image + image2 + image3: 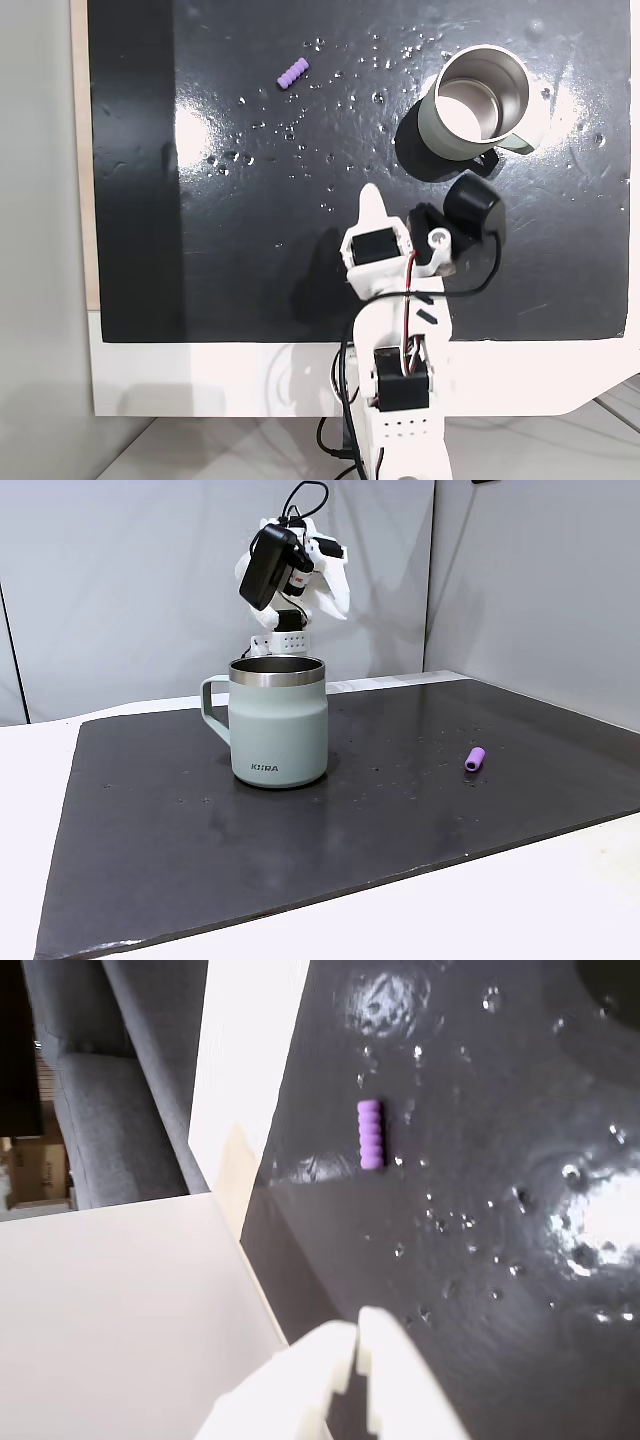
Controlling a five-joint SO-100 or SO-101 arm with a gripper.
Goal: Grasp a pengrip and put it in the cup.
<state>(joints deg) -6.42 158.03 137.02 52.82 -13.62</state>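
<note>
The ribbed, lilac pengrip (293,73) lies on the glossy black mat (250,250), well apart from the steel-lined, pale grey-green cup (478,103). The white plastic fingers (345,1360) are pressed together, holding nothing, raised above the desk (560,900).

White printed arm (395,330), black servos, red and black cables.

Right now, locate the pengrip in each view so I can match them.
A fixed view: pengrip upper left, on the black mat.
A fixed view: pengrip right of centre, right of the cup.
Wrist view: pengrip upper centre.
Shared landmark: the mat.
</note>
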